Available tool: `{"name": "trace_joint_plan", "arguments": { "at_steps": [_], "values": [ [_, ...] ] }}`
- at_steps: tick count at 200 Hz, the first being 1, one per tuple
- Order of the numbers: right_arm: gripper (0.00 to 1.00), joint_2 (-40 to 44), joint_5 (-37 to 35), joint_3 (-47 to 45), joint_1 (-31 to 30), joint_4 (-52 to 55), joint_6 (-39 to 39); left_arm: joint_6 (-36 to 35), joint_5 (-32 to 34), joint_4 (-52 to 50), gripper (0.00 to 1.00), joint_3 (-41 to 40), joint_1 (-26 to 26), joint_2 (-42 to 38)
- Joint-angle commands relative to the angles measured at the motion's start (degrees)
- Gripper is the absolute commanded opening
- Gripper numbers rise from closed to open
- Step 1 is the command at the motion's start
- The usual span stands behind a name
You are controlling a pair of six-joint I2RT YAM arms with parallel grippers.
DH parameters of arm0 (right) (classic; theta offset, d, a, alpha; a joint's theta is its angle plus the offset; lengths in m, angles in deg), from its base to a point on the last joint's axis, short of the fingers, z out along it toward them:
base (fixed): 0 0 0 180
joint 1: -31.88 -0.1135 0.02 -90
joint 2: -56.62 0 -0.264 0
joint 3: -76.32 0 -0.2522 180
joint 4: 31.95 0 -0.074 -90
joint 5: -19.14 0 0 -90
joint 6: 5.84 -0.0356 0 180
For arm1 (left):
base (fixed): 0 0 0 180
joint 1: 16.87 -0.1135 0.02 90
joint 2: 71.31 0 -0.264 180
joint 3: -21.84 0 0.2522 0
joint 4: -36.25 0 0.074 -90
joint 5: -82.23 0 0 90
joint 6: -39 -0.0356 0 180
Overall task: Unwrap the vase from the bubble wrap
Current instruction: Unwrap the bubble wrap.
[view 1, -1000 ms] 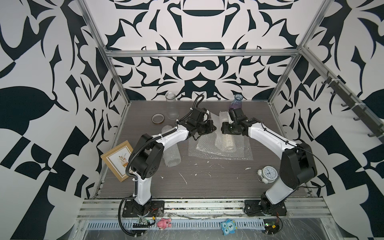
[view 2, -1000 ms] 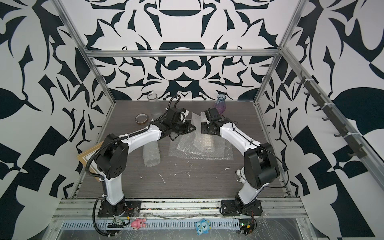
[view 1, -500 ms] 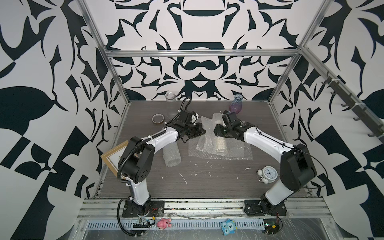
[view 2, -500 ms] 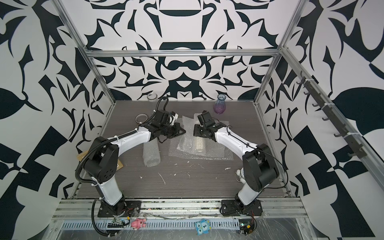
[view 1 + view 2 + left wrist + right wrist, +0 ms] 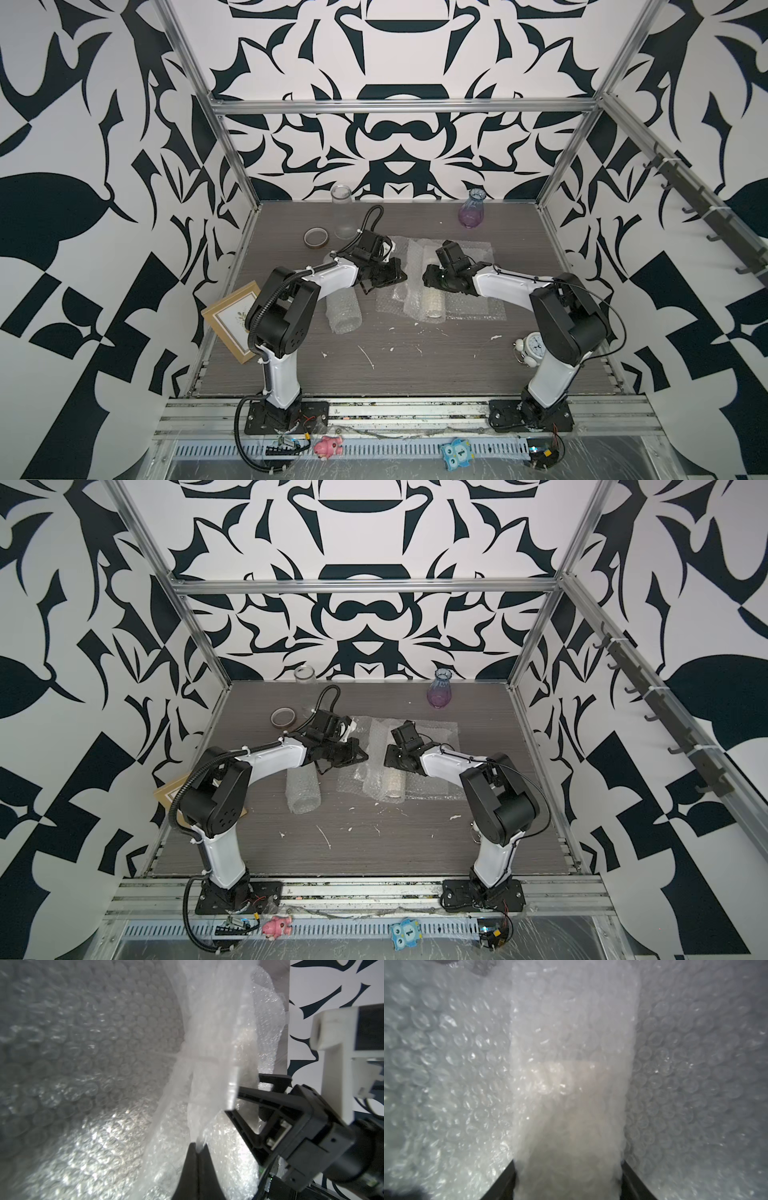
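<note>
Your left tool (image 5: 198,1148) is pinched fully closed on a thin flap of the bubble wrap (image 5: 469,307), which gives you a loose edge to peel away. Your right tool (image 5: 568,1168) straddles the vase (image 5: 433,301), jaws pressed against either side of its wrapped body. I judge this grip anchors it, so a pull unrolls the sheet rather than dragging the bundle. The vase lies on its side at mid-counter (image 5: 415,365), on the spread part of the sheet. Its long axis runs from the far edge toward the near edge. Which end is the mouth, I cannot tell through the wrap.
</note>
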Motion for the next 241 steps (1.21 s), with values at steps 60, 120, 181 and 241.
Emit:
{"name": "trace_joint_plan", "arguments": {
  "at_steps": [60,120,181,241],
  "values": [
    [0.72,-0.9,-4.4,7.9,-0.1,9.3,8.6,-0.5,3.7,-0.7,0.0,0.1,-0.5,3.2],
    [0.75,1.6,-5.0,7.9,-0.1,11.6,10.9,0.8,5.2,-2.9,0.0,1.8,-0.5,4.3],
    [0.77,8.0,-13.4,4.4,3.3,17.3,15.4,3.1,6.3,-1.8,0.0,1.0,-0.5,4.3],
    [0.76,20.3,-18.3,-2.1,7.7,18.5,15.0,3.4,6.0,-4.3,0.5,1.7,-0.4,0.3]
  ]
}}
